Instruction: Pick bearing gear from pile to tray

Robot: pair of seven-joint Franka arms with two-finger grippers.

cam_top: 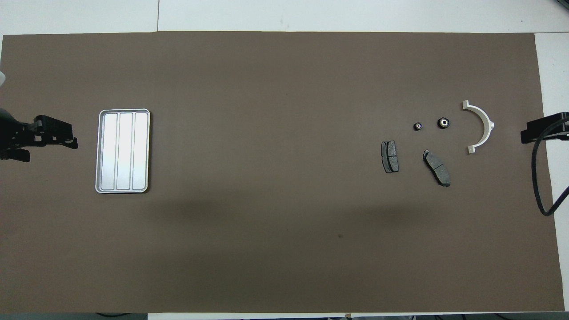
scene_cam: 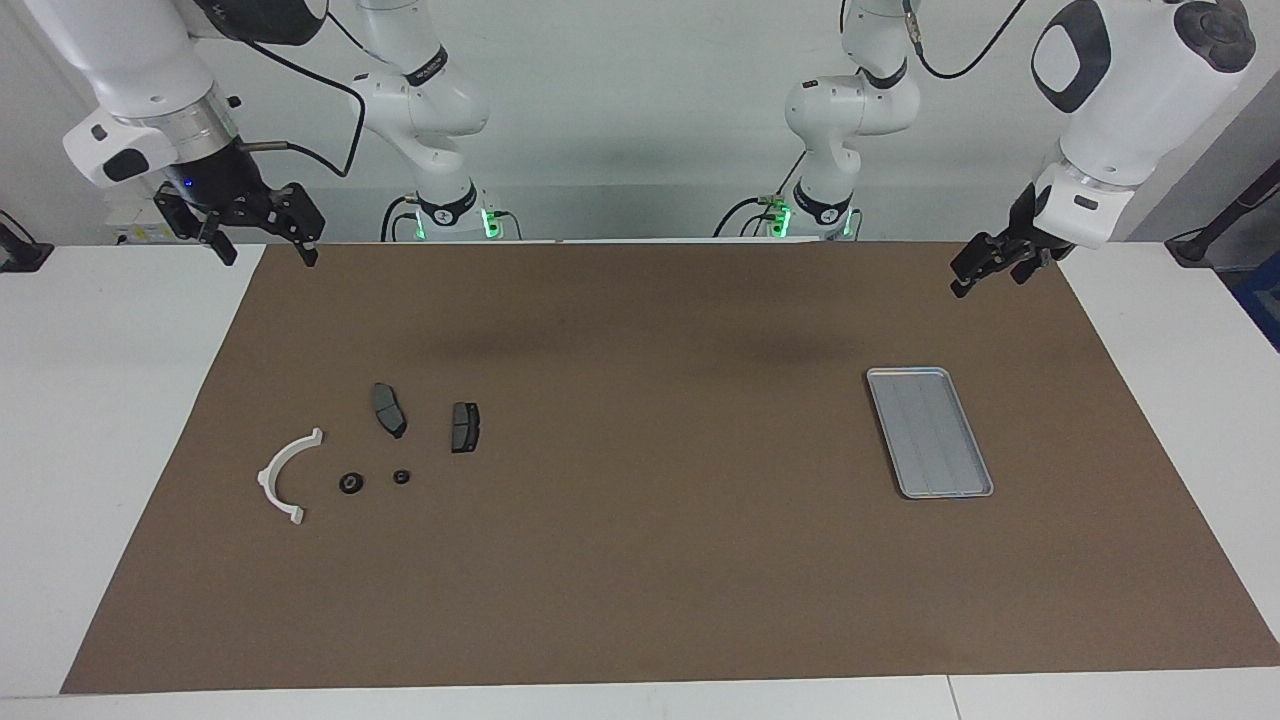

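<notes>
Since neither arm has yet engaged a part, we judge the step in hand to be the first reach into the pile. The right gripper [scene_cam: 262, 238] hangs over the mat's edge at its own end of the table, fingers spread and empty. The left gripper [scene_cam: 990, 268] waits likewise over the middle of the mat's short edge at the other end, its claw spread too, pinching nothing.

Taking the white arc [scene_cam: 286, 474] as our landmark, the two small black bearing gears lie just beside it, toward the left arm's end: the larger one [scene_cam: 351, 483] nearest the arc, the smaller [scene_cam: 402, 477] next along. The two brake pads [scene_cam: 389, 409] [scene_cam: 465, 427] lie nearer to the robots than the gears. The tray [scene_cam: 930, 432] sits well apart from the arc, toward the left arm's end, and looks empty.

We advise a vertical descent by the right gripper, centred over one gear, keeping clear of the arc's tip.

The gears are round, dark, with pale bores; the pads flat and matt grey; the arc smooth plastic; the tray ribbed, bright metal with a raised rim.
</notes>
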